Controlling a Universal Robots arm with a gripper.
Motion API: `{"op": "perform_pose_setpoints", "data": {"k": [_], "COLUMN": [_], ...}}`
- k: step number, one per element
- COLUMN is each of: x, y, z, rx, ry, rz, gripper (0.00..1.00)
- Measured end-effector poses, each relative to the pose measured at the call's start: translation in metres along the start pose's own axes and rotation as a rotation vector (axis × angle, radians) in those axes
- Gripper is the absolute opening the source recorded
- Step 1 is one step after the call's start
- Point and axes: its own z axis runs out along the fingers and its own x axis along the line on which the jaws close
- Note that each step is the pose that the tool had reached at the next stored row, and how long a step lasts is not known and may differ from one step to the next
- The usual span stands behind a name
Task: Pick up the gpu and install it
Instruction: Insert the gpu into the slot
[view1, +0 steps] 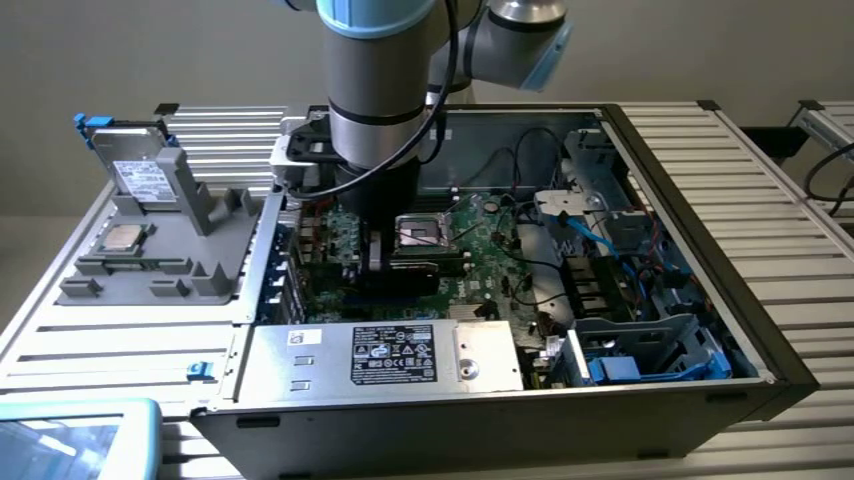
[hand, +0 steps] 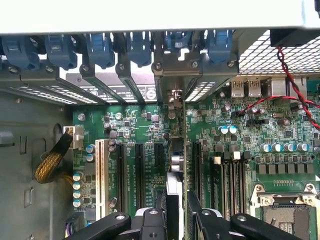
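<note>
The arm (view1: 380, 90) reaches straight down into the open computer case (view1: 694, 190) on the table (view1: 107, 330), and the pick-up is clearly done. The jaws are closed partway, one on each face of the gpu (hand: 174, 172), gripping it on edge. In the wrist view the card runs from the jaws toward the case's rear wall, its silver bracket (hand: 172, 95) right up by the rear slot openings with the blue clips (hand: 100, 47). It's lined up among the long expansion slots (hand: 140, 170) on the green motherboard (hand: 225, 145), beside the processor socket (view1: 424, 232). Is it seated? Can't tell, because the card's lower edge is hidden. So grasp and carry look finished, placement is in hand, and the card is not yet released.
</note>
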Motion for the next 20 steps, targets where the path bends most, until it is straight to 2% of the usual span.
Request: {"op": "perform_pose_setpoints", "data": {"k": [14, 18, 20], "x": [0.0003, 0.0004, 0.0003], "y": [0.0013, 0.0013, 0.0013], "z": [0.0003, 0.0031, 0.0041], "rx": [0.0001, -0.0008, -0.0002], "ry": [0.0029, 0.0045, 0.0033], "rz": [0.000, 0.000, 0.000], "gripper": [0.27, 0.27, 0.27]}}
